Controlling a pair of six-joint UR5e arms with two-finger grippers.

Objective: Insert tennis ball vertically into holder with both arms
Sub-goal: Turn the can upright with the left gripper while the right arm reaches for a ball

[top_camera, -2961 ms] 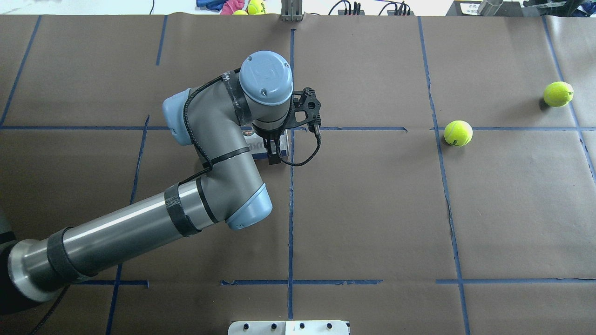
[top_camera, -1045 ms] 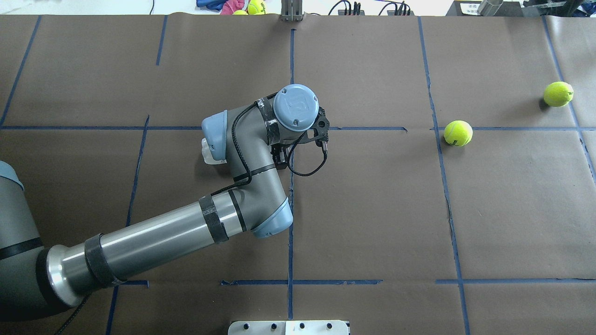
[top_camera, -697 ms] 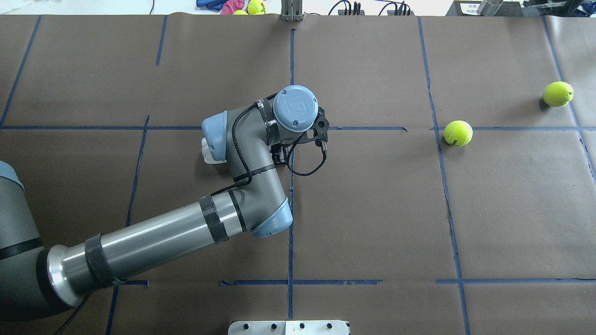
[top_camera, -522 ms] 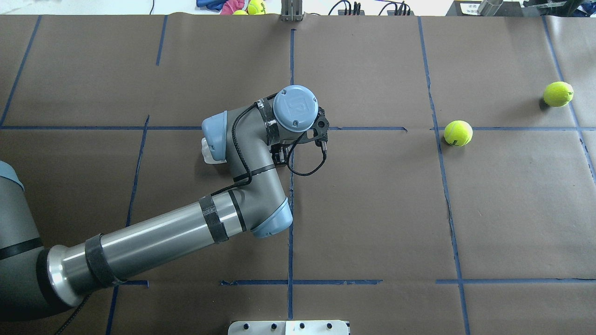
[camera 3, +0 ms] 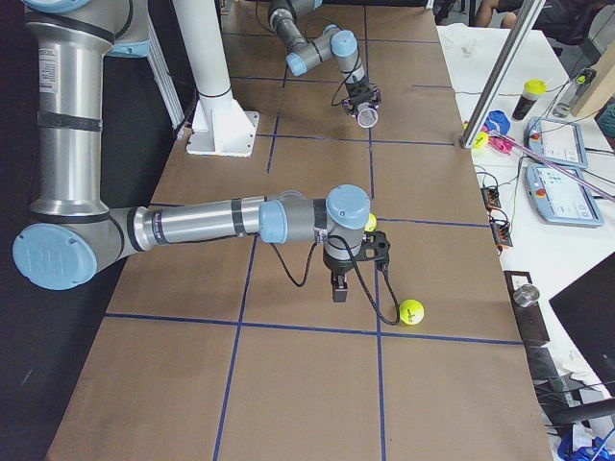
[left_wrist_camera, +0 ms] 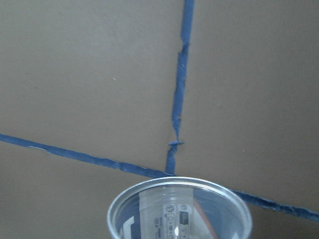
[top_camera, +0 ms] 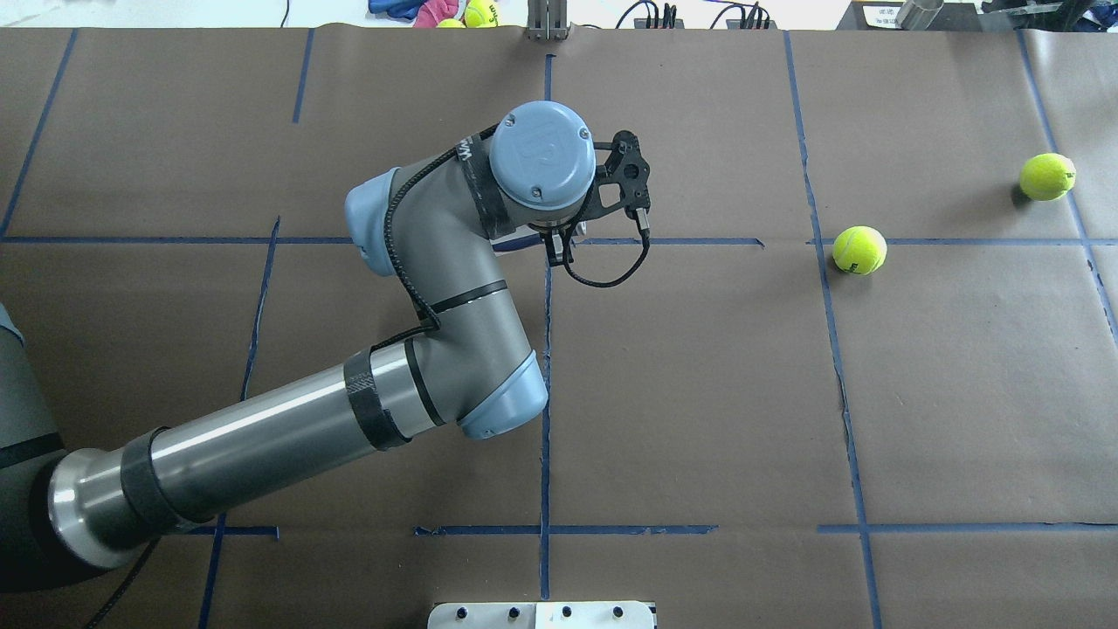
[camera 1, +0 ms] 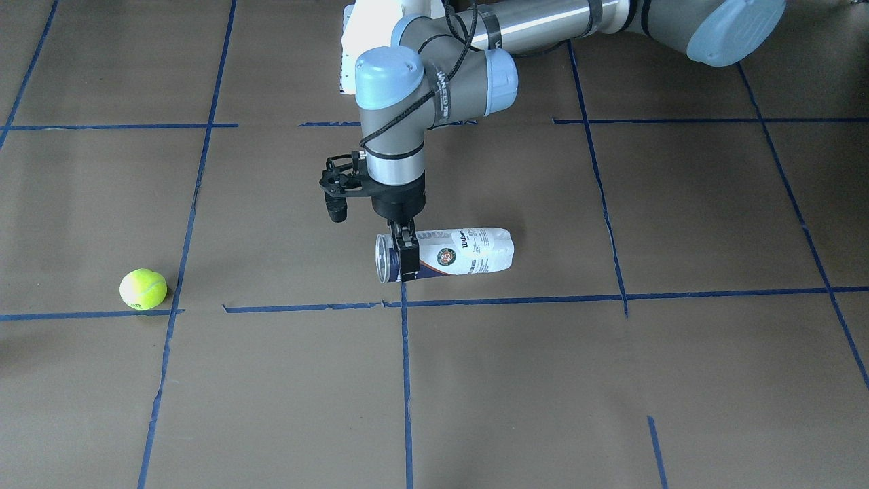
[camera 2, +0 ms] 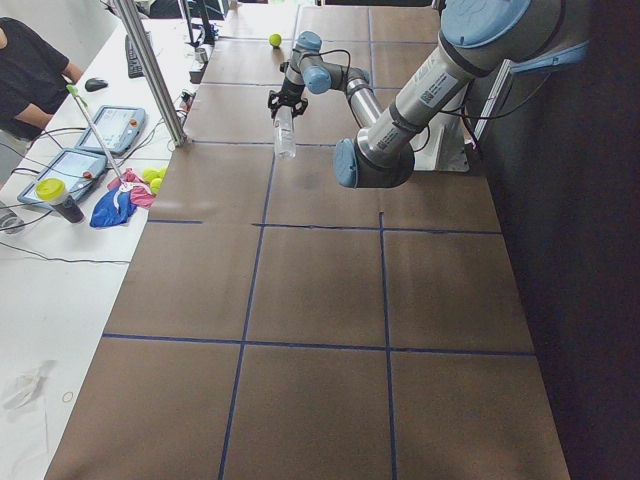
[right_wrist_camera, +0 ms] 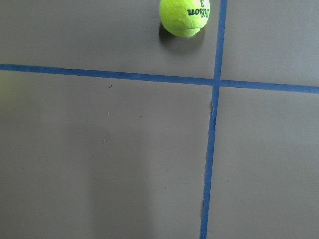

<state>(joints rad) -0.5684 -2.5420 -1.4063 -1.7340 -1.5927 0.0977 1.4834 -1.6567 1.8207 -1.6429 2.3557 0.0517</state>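
We see the left gripper clamped on the can just behind its open rim; whether the right gripper is closed, we cannot tell.

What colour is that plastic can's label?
White and navy on the holder; best in the front-facing view.

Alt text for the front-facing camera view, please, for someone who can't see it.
The robot's left pincer grips a clear Wilson tennis-ball can near its open end, the can horizontal. A yellow-green tennis ball sits apart at the view's lower left on the brown table, crossed by blue tape lines.
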